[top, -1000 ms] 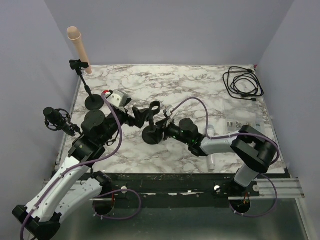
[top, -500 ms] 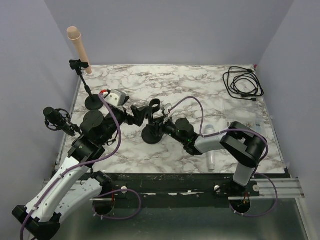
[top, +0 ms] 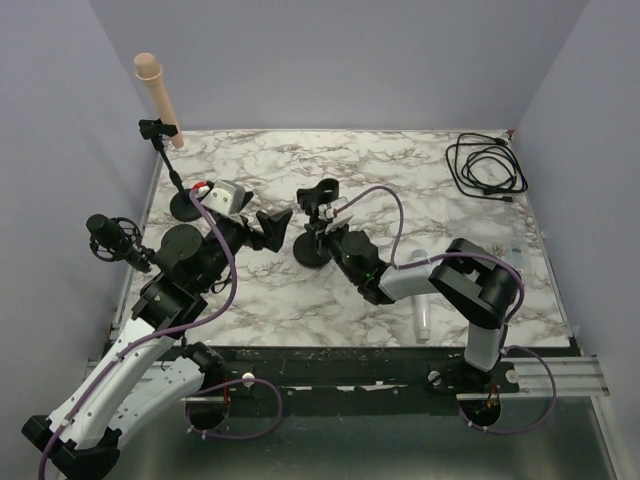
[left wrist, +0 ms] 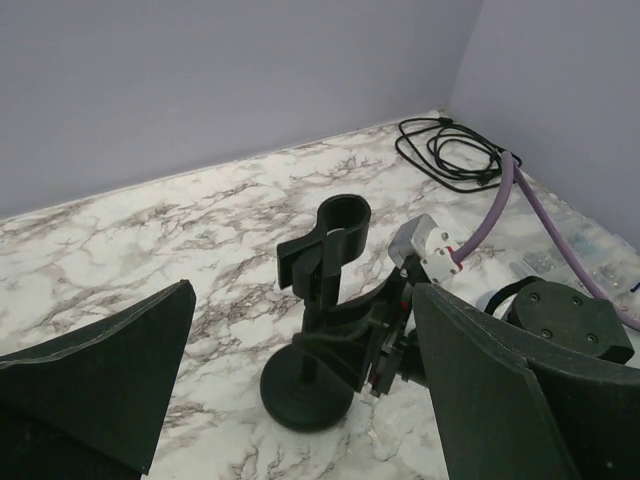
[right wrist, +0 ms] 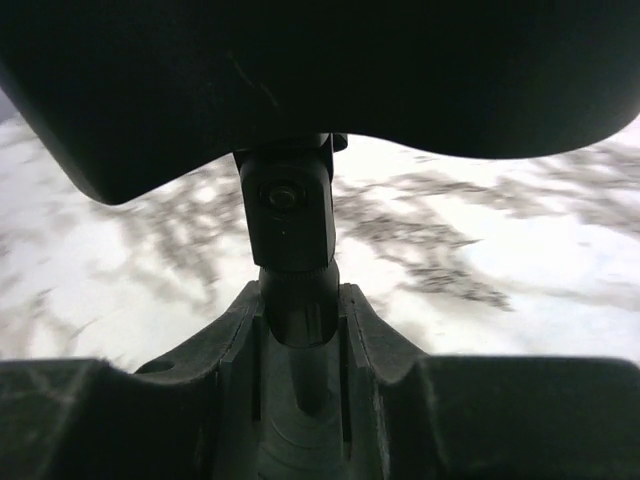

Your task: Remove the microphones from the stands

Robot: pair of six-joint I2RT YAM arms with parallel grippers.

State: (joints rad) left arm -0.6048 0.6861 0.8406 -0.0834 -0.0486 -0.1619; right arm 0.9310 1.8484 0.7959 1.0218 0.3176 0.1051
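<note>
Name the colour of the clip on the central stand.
The clip is black, clearest in the left wrist view.

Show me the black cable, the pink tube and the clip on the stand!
black cable [top: 451, 165]: top view, coil's left side.
pink tube [top: 161, 101]: top view, mid-length.
stand clip [left wrist: 345, 224]: left wrist view, ring's front wall.

Stand [left wrist: 318, 300]: black, upright, round base flat on the marble, near the table's middle.
Clip [left wrist: 343, 212]: ring-shaped, atop the post.
</note>
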